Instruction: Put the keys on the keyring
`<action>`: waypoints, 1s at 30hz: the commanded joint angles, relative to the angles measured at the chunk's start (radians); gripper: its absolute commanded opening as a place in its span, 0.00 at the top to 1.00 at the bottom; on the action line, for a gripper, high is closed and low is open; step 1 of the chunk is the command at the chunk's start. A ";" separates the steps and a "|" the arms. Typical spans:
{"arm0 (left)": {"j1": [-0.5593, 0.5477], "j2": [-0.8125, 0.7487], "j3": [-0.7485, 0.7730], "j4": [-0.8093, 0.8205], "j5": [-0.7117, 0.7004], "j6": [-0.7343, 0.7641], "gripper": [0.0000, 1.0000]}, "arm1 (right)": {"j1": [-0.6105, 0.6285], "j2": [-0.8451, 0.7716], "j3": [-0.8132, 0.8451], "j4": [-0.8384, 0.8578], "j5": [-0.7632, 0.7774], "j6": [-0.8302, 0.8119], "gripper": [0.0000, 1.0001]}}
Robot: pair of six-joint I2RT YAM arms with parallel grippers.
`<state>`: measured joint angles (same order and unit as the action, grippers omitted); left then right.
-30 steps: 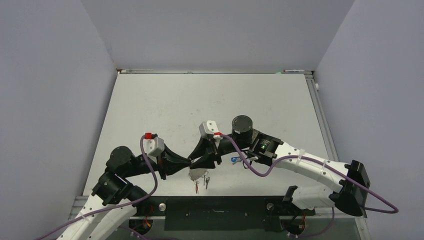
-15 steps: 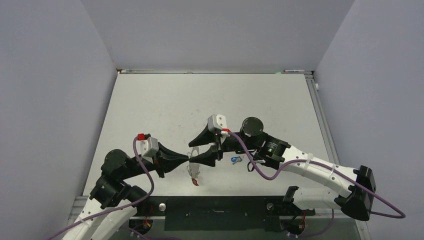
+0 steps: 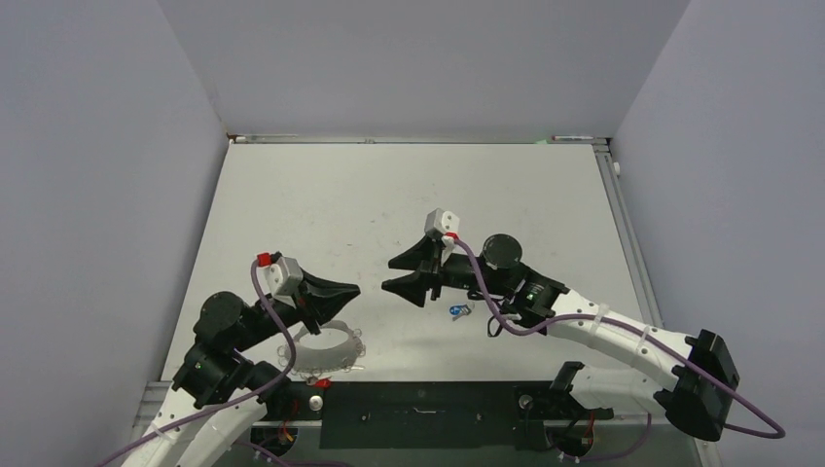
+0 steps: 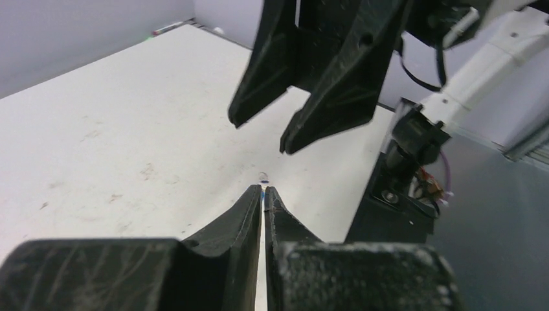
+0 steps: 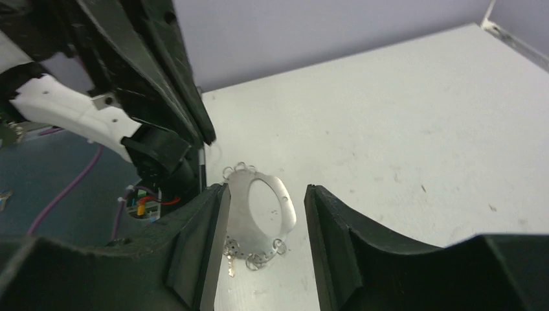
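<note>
Flat grey ring-shaped keyring [image 5: 249, 241], low centre of right wrist view, unheld. My left tool [image 3: 342, 289] pinched closed; right tool [image 3: 401, 273] wide. Next, likely: grip ring, fetch blue-tagged key [image 3: 459, 311].

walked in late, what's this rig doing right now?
Neither arm visibly holds anything. The keyring lies flat on the table by its near edge, next to the left gripper, whose jaws are shut. The right gripper hovers mid-table, jaws open. The blue key lies loose beside the right arm. The red key sits at the near edge by the keyring; can't tell if it's attached.
</note>
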<state>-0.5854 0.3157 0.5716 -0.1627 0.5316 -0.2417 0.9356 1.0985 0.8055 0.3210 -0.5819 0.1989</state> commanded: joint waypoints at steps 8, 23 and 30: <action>0.010 0.148 0.121 -0.228 -0.590 -0.013 0.68 | 0.155 0.276 0.022 -0.129 0.465 0.129 0.56; 0.029 0.138 0.116 -0.224 -0.557 -0.001 0.62 | 0.108 0.637 0.183 -0.189 -0.030 -0.237 0.62; 0.037 0.129 0.116 -0.223 -0.543 0.004 0.61 | 0.074 0.758 0.252 -0.190 -0.164 -0.285 0.65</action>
<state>-0.5594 0.4561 0.6563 -0.4080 -0.0216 -0.2497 1.0241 1.8122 1.0019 0.1001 -0.6159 -0.0250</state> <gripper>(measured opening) 0.386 0.354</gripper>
